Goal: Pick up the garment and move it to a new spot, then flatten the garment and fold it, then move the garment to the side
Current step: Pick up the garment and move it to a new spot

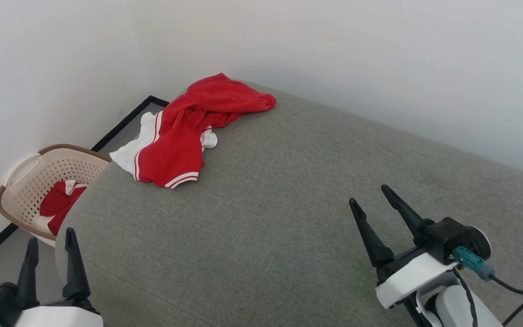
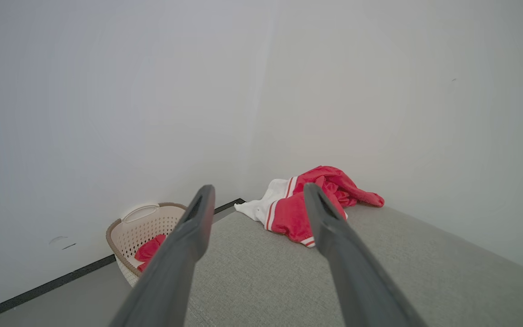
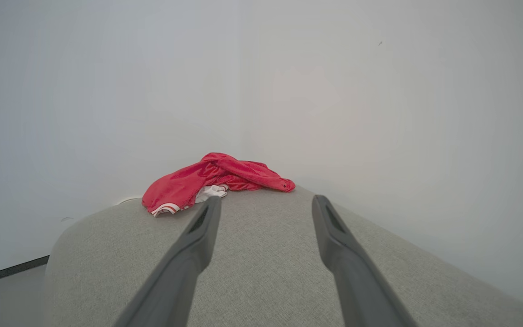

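At the near left corner of the grey cushion (image 1: 266,218), the left gripper (image 1: 51,236) stands with its two dark fingers pointing up the head view, jaws spread wide and nothing between them. One finger is over the cushion's rounded left edge, the other over the grey floor (image 1: 2,268) beside it. Nearer the near right corner, the right gripper (image 1: 368,195) hovers above the cushion, tilted toward the left, its jaws likewise parted and empty. A black cable runs off from its wrist toward the right.

The middle of the cushion is bare grey fabric between the grippers and the far corner. Off the left edge, on the floor, sits a cream perforated basket (image 1: 34,181) with a brown rim, close against the cushion's side. A second red cloth (image 1: 61,202) lies inside it.

At the far left corner of the cushion lies the garment (image 1: 184,131), crumpled, well apart from both grippers. Its striped white band faces the near side, a white part droops over the left edge, and a red fold reaches toward the far edge by the pale wall (image 1: 379,54). A black strip (image 1: 125,120) lines the foot of the left wall, beyond the basket.
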Robot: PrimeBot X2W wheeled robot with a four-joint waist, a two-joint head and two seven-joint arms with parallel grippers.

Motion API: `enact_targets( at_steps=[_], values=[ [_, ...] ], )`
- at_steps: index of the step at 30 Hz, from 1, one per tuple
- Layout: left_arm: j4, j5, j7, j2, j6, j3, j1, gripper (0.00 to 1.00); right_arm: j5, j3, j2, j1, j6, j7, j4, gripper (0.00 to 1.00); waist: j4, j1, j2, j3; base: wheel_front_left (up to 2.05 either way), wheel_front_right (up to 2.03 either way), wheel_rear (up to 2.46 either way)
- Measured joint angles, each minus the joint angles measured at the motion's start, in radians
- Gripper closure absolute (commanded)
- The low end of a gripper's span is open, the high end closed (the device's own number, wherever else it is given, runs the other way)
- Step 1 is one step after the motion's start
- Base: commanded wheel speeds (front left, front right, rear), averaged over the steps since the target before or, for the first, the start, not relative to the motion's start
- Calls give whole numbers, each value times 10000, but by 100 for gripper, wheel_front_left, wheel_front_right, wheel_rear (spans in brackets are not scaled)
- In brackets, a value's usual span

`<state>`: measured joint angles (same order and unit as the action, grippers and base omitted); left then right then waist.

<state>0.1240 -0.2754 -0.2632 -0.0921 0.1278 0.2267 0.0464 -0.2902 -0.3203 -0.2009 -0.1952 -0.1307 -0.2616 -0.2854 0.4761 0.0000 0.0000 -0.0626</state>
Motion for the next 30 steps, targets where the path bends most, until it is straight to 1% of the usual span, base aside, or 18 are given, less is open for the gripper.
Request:
enact_targets(
  at_steps=[6, 13, 21, 30],
  values=[
    [192, -92, 0, 31, 0, -201, -234, 0, -58, 36, -79, -18, 0, 0, -6, 0, 83, 1, 0, 123, 0, 0, 0],
    [788, -424, 0, -226, 0, -468, -1220, 0, 56, 347, -219, -10, 0, 0, 196, 0, 1, 0, 0, 442, 0, 0, 0],
    [1994, -888, 0, -871, 0, -391, -3302, 0, 280, 662, -623, -424, 0, 0, 539, 0, -587, 0, 0, 1413, 0, 0, 0],
    [3662, -1312, 0, -1687, 0, -654, -5236, 0, 468, 901, -1049, -865, 0, 0, 976, 0, -1251, 0, 0, 2608, 0, 0, 0]
  ],
)
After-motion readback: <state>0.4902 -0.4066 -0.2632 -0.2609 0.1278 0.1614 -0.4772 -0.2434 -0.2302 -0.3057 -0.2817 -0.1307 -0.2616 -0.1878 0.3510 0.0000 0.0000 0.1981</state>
